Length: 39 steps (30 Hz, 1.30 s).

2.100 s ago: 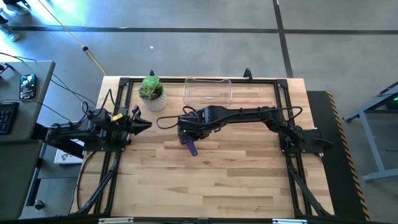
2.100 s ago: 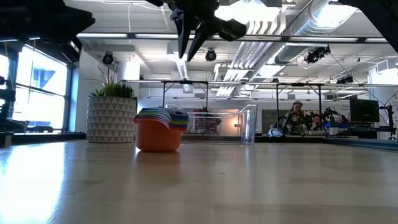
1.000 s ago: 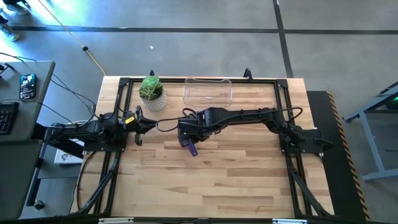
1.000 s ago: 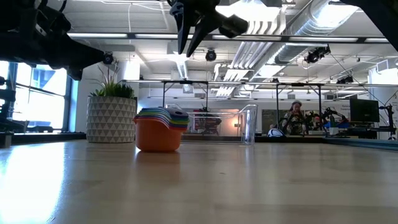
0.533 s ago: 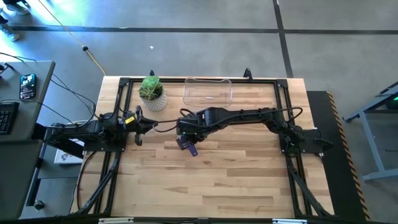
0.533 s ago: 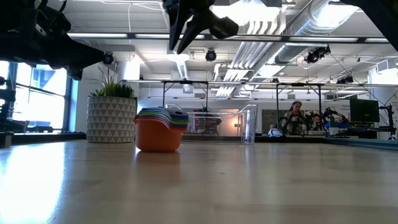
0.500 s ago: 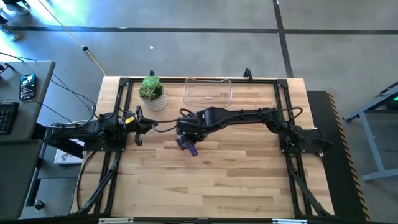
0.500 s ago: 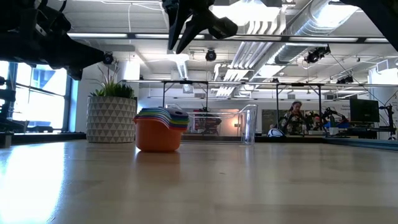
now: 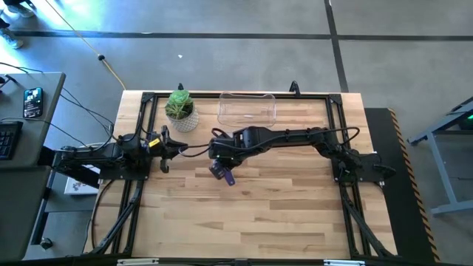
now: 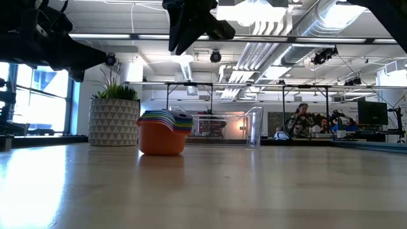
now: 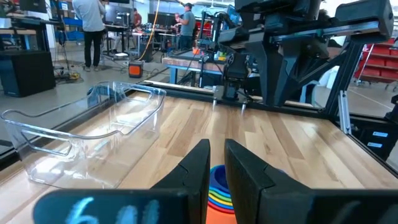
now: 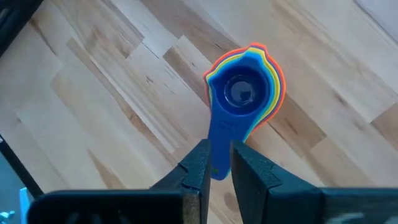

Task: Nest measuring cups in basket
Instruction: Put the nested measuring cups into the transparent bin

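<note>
The measuring cups (image 9: 224, 174) are nested in one stack standing on the table near its middle. The orange cup (image 10: 163, 141) is at the bottom and a blue one (image 12: 239, 90) on top, its handle pointing toward the near edge. My right gripper (image 9: 216, 156) hangs high above the stack (image 10: 164, 132), slightly open and touching nothing. My left gripper (image 9: 171, 146) is held level to the left of the stack, shut and empty; the cups (image 11: 219, 186) show past its fingers. The clear basket (image 9: 247, 109) stands by the far edge.
A whitish pot with a green plant (image 9: 181, 112) stands at the far left, beside the basket (image 11: 93, 134). Bare wood lies between the stack and the basket, and across the near half of the table. People and benches show in the room beyond.
My right gripper has drifted slightly toward the table's left edge while staying high above the stack. The cups have not moved.
</note>
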### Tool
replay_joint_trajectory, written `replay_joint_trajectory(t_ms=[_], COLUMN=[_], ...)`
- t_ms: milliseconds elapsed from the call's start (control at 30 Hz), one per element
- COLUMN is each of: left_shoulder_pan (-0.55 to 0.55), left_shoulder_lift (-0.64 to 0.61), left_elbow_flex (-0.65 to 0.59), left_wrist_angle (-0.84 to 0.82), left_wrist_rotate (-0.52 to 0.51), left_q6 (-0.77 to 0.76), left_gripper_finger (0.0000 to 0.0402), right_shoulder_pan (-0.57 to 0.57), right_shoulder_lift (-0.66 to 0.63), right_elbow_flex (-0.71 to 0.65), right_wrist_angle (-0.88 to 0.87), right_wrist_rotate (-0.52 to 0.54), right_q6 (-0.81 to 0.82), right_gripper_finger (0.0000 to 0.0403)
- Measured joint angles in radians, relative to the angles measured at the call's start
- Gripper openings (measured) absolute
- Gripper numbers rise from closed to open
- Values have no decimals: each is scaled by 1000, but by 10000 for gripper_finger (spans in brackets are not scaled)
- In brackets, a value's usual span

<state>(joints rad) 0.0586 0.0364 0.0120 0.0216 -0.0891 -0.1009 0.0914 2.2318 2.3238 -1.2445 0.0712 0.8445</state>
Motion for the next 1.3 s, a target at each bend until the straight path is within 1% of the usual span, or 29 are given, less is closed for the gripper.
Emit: replay_joint_trajectory(t_ms=[133,267,467,733,867,1000,1300], left_shoulder_pan=[0,0,0,0,0,0,0], left_shoulder_lift=[0,0,0,0,0,0,0], left_elbow_flex=[0,0,0,0,0,0,0], left_wrist_angle=[0,0,0,0,0,0,0], left_wrist_rotate=[0,0,0,0,0,0,0], left_q6=[0,0,0,0,0,0,0], left_gripper_finger=[37,37,37,37,37,37,37], right_shoulder_pan=[2,7,9,9,9,9,12], right_shoulder_lift=[0,0,7,8,8,8,8], right_elbow_flex=[0,-1,-10,-112,-178,-246,-365], right_wrist_angle=[-5,-8,-8,52,92,161,301], right_wrist_rotate=[11,37,4,-51,-61,-65,-81], right_q6=[-1,0,24,82,134,172,213], right_gripper_finger=[70,106,183,302,342,357,358])
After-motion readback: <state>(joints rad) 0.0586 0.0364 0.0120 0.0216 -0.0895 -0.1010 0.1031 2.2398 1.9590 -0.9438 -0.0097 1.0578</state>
